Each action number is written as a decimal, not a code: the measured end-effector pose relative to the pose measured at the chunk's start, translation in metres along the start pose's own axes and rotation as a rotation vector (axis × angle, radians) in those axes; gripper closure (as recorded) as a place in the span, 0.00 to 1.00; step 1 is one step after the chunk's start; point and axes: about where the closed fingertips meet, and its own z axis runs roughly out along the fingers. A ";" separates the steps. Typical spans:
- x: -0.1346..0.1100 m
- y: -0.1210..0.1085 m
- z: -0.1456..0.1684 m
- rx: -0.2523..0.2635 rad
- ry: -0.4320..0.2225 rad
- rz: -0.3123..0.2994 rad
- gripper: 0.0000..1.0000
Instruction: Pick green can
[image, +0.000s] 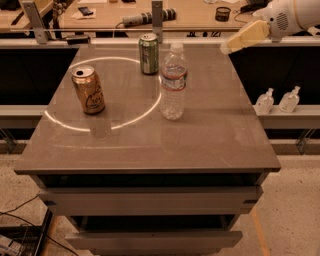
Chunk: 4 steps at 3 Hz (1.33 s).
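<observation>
Grey-brown table (210, 145) filling the scene, cluttered workbench (200, 15) across the far side. Gripper (226, 48) hovering at far right, over the table's far edge; released or clenched, impossible to tell. Green can (148, 54) upright at far centre, well left of it.

The green can (149, 54) is painted aluminium with a bare silvery top, softly shiny. The orange-gold can (88, 90) has the same metal sheen, while the water bottle (173, 82) is clear, ribbed plastic with a paper-like label band. They stand on a smooth, semi-gloss grey-brown table top (210, 135) (slick enough to mirror a ring of light), above a speckled, rougher-looking floor (295, 210); the gripper (235, 44), up at the right over the table's far corner, wears a matt cream plastic-looking shell.
</observation>
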 end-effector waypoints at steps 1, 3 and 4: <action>-0.018 0.007 0.042 -0.064 -0.005 -0.012 0.00; -0.037 0.017 0.080 -0.103 0.002 -0.032 0.00; -0.029 0.015 0.097 -0.067 0.045 -0.006 0.00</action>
